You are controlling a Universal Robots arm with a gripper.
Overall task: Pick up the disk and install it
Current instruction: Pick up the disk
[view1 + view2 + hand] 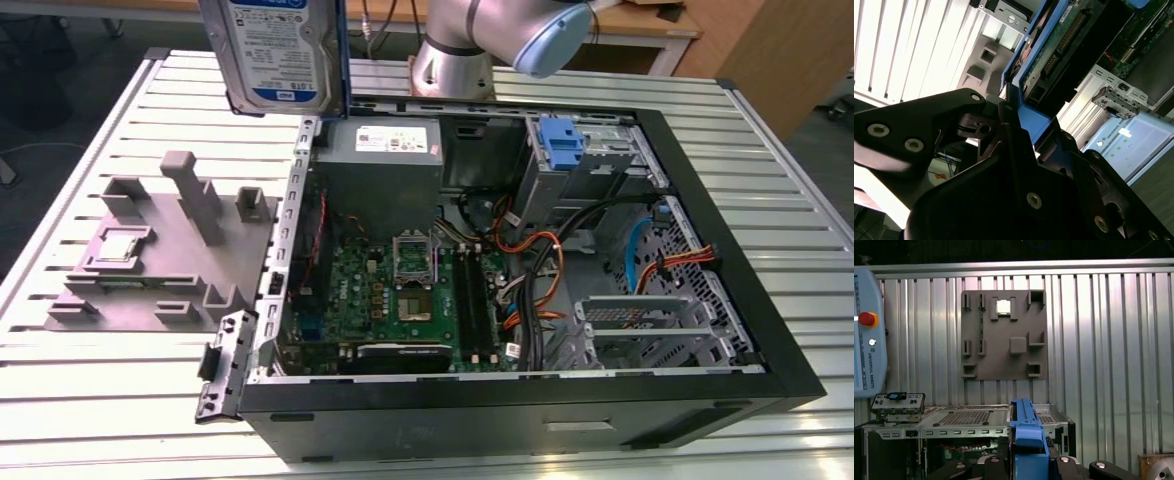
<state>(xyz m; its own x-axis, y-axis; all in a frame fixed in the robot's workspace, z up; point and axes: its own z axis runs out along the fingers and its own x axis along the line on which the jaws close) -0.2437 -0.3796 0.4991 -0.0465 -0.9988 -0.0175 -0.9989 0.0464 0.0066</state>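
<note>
The disk (278, 50), a silver-grey drive with a white-and-blue label and a blue frame, hangs upright in the air above the far corner of the open computer case (534, 395) at the exterior view's left. In the second wrist view my black gripper (1015, 112) is shut on the blue frame, and the disk's (1054, 50) green circuit-board side faces the camera. The first wrist view looks down the blue frame edge of the disk (1026, 437), held between the black fingers of the gripper (1026, 462), with the case's rim below it.
Inside the case are a motherboard (400, 290), a grey power supply (380, 145), a blue bracket (563, 145), loose cables and a metal drive cage (654, 325). A grey fixture plate (160, 250) lies on the slatted table beside the case. A teach pendant (866, 340) sits at the table's edge.
</note>
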